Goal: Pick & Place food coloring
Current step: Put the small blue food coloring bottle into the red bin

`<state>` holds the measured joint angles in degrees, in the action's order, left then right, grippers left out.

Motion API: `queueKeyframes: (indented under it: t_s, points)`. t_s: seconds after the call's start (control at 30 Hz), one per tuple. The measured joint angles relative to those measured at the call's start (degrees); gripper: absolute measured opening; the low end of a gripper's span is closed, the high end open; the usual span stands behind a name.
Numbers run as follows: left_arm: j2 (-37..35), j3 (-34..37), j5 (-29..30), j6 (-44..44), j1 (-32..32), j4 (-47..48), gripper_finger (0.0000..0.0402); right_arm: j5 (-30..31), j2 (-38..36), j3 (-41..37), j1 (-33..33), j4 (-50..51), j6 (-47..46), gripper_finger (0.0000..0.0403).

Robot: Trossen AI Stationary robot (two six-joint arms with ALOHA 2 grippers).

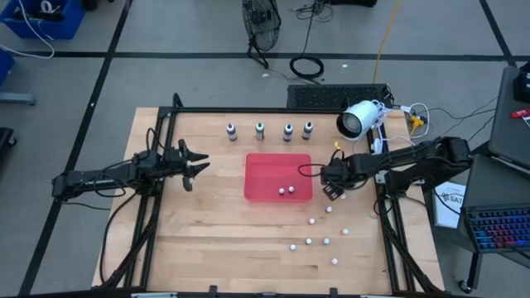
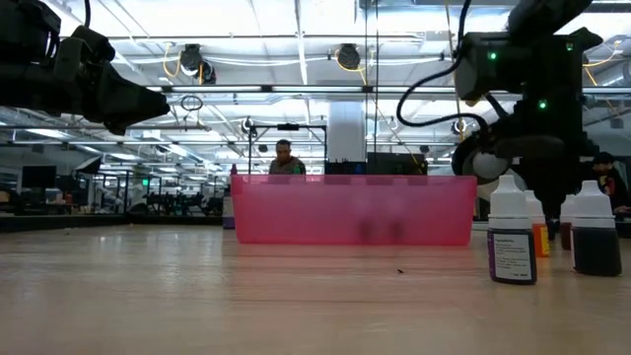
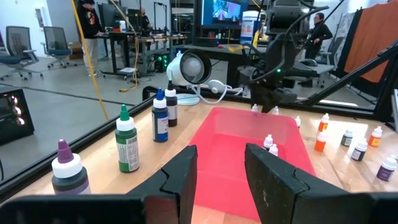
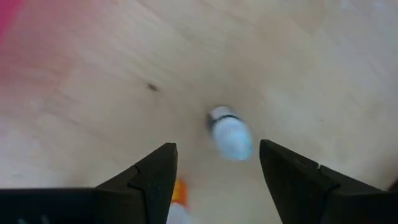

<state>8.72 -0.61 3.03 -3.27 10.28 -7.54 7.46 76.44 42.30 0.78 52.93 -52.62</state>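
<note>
The left gripper (image 1: pixel 197 165) is held over the bare wood at the 9 o'clock side of the table (image 1: pixel 215 240), its fingers spread apart with nothing between them; in the left wrist view the two dark fingers (image 3: pixel 180 177) are seen parted and pointed toward the red tray (image 1: pixel 277 177).

At 12 o'clock, along the far edge, four food coloring bottles (image 1: pixel 269 129) are stood upright in a row, well apart from both grippers. In the left wrist view they are lined up beside the tray: a purple-capped bottle (image 3: pixel 67 173), a green one (image 3: pixel 126 140), a blue one (image 3: pixel 160 116) and a dark one just behind it.

The tray is placed at the table's centre, and two small white-capped bottles (image 1: pixel 286 190) are seen inside it near its 4 o'clock corner.

The right gripper (image 1: pixel 333 189) is positioned just beside the tray's 3 o'clock edge, low over the wood. In the right wrist view its fingers (image 4: pixel 152 174) are spread wide, and a small white-capped bottle (image 4: pixel 229 132) is seen on the table between them, not yet pinched; an orange-tipped one (image 4: pixel 179 191) is partly hidden near one finger.

More small bottles (image 1: pixel 319 236) are scattered across the wood toward 5 o'clock.
</note>
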Motion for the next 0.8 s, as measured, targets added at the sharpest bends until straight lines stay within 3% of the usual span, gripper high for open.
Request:
queueKeyframes:
  t_s: [0.5,0.8]
  points:
    - [-0.01,0.01,-0.02,0.0,0.02,0.01,0.0136,-0.04,0.0,-1.18,2.31,-3.87,3.84,0.0199]
    - [0.01,0.01,-0.02,0.0,0.02,0.01,0.0136,0.11,0.0,-1.18,2.31,-3.85,3.97,0.0142]
